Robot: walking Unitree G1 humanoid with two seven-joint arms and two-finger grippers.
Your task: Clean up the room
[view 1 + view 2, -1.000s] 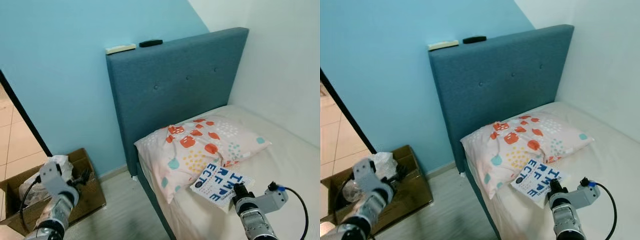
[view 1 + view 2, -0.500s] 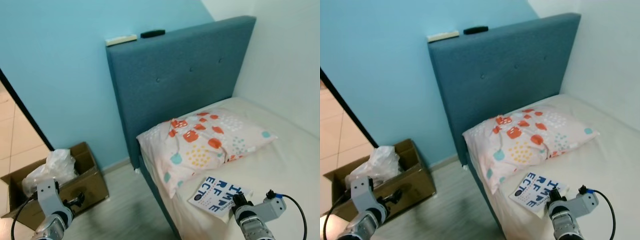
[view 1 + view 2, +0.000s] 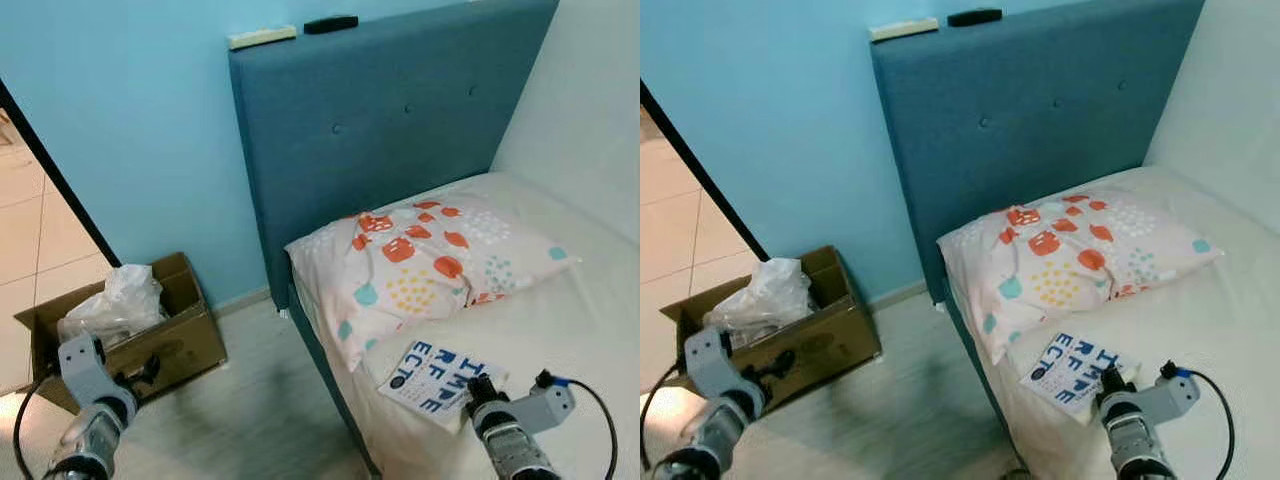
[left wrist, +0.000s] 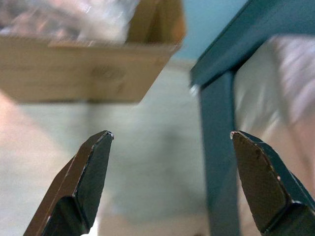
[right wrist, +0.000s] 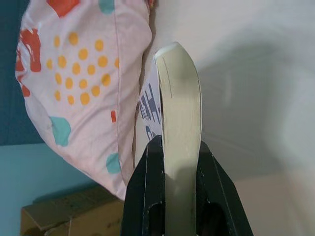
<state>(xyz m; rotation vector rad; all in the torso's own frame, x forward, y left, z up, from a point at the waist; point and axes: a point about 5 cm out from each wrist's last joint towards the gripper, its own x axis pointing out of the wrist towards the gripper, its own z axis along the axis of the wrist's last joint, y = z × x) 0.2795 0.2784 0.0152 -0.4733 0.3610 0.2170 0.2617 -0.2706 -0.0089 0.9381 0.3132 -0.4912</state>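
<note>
A white booklet with blue letters (image 3: 432, 371) lies on the cream bed (image 3: 590, 330) just in front of a patterned pillow (image 3: 425, 268). My right gripper (image 3: 482, 388) is at the booklet's near corner, shut on its edge; in the right wrist view the curved white booklet (image 5: 179, 108) sits pinched between the fingers (image 5: 147, 191). My left gripper (image 4: 170, 137) hangs low over the floor beside the bed frame, fingers wide open and holding nothing. A cardboard box (image 3: 165, 345) with a crumpled plastic bag (image 3: 115, 305) stands on the floor to the left.
A blue upholstered headboard (image 3: 390, 140) backs the bed, with a pale flat object (image 3: 262, 37) and a black remote (image 3: 330, 23) on its top edge. A light blue wall is behind. Grey floor (image 3: 260, 420) lies between box and bed. A dark doorway edge (image 3: 55, 170) is at left.
The camera has shifted, so the bed and box sit further right in view. The left arm has dropped lower beside the box. The right gripper stays on the booklet.
</note>
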